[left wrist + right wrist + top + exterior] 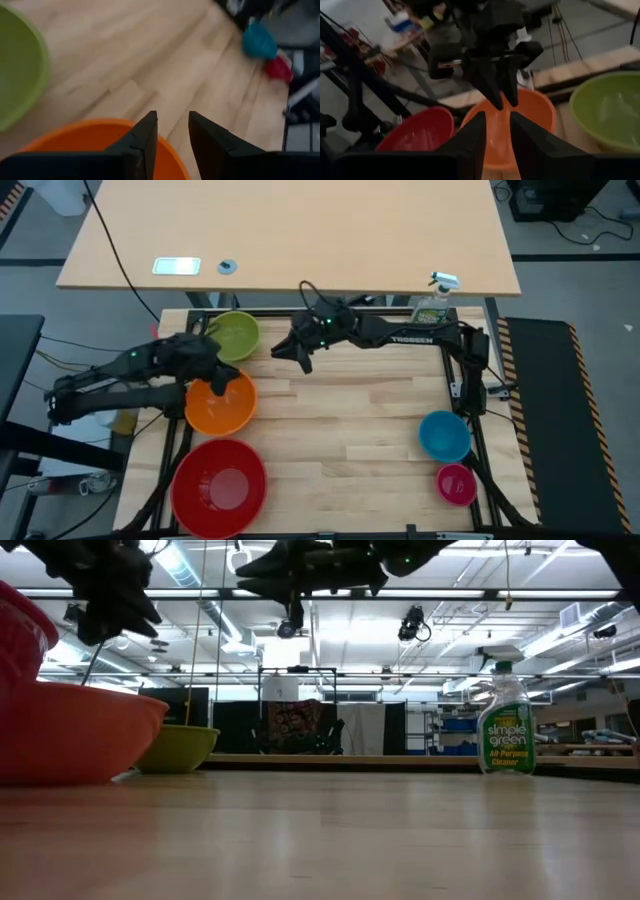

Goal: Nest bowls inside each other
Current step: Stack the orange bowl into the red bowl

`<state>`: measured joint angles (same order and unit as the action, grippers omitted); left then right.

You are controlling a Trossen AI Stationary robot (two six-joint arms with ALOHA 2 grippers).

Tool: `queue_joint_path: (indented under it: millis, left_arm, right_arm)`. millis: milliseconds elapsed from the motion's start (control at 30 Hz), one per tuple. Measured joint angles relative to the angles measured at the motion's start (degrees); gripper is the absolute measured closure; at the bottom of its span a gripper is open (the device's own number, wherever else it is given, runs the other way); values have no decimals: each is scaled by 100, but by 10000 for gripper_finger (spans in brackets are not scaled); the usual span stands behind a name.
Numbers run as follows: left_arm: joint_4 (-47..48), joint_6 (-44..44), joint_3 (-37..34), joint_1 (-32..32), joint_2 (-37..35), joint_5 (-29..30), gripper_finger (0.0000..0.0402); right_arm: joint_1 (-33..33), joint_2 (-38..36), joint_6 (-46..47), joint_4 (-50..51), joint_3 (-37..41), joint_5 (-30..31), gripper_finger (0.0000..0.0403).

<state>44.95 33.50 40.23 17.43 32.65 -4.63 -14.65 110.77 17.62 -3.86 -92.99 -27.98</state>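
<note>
Left gripper [222, 380] hangs directly over the orange bowl [220, 405], at the rim nearest the far side of the table. Its two fingers [145, 137] stand a little apart, and in the left wrist view nothing lies between them: the orange rim passes below the tips, not in the gap. The bowl sits flat on the table [340, 440], empty, by the left edge.

Just in front of it, nearer the table's front edge, lies the red bowl [220, 485], the largest, mouth up, its rim almost touching the orange one. That is the relation the next move likely turns on: orange should go into red, a short carry towards the front edge, and the left arm is much the nearer one for it.

Behind the orange bowl, just beside it, is the lime green bowl [236, 335]. Across open wood, well apart near the right edge, sit the blue bowl [444, 435] and the magenta bowl [456, 483].

Farther back, the right gripper [300, 356] hovers over bare table beside the green bowl, fingers slightly parted, holding nothing. A spray bottle [433, 305] stands at the far right corner.
</note>
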Motion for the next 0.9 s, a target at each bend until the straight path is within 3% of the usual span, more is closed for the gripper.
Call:
queue_joint_path:
  millis: [233,400,600,900]
  left_arm:
    - [171,-129,0,-2,855,-629,286]
    - [391,-121,0,-2,1245,-744,286]
    - [354,-128,0,-94,1188,-881,286]
    - [369,-134,0,-549,1153,-602,286]
  right_arm:
    - [105,-43,-416,893,-45,492,307]
    - [247,-39,-152,1250,-45,626,307]
    - [595,-23,-233,1457,-43,1000,307]
    - [1007,-23,-612,1118,-37,2242,307]
